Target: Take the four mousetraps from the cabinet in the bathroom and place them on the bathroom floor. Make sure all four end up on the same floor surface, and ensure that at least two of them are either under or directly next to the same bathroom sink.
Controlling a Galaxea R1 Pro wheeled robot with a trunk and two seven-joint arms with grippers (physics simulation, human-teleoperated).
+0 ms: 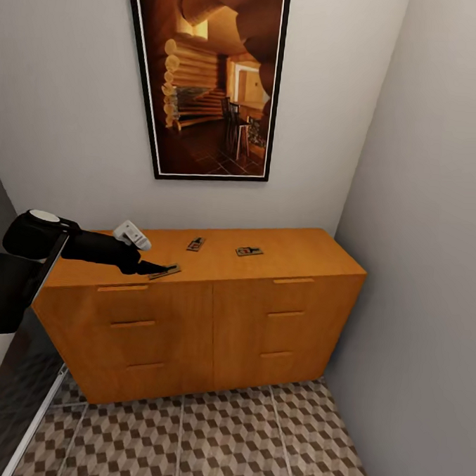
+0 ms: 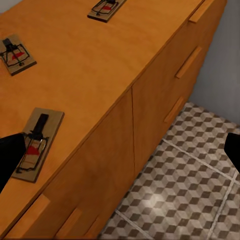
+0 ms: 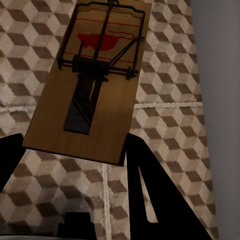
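The orange-brown cabinet [image 1: 211, 328] stands against the wall with three mousetraps on its top. One mousetrap [image 1: 165, 271] lies at the front edge, and two more [image 1: 195, 244] [image 1: 249, 251] sit farther back. My left gripper [image 1: 148, 266] is open and well above the top, its tip clear of the front trap [image 2: 34, 145]. One black finger [image 2: 10, 157] only overlaps that trap's edge in view. My right gripper [image 3: 75, 152] is shut on another mousetrap [image 3: 95, 80], held flat above the cube-patterned bathroom floor [image 3: 170, 65]. The bathroom sink is out of view.
A large framed picture [image 1: 212, 81] hangs above the cabinet. A grey wall [image 1: 435, 243] closes the right side, close to the cabinet's end. A dark panel with a pale edge [image 1: 15, 421] stands at the left. Patterned floor tiles [image 1: 204, 440] lie before the cabinet.
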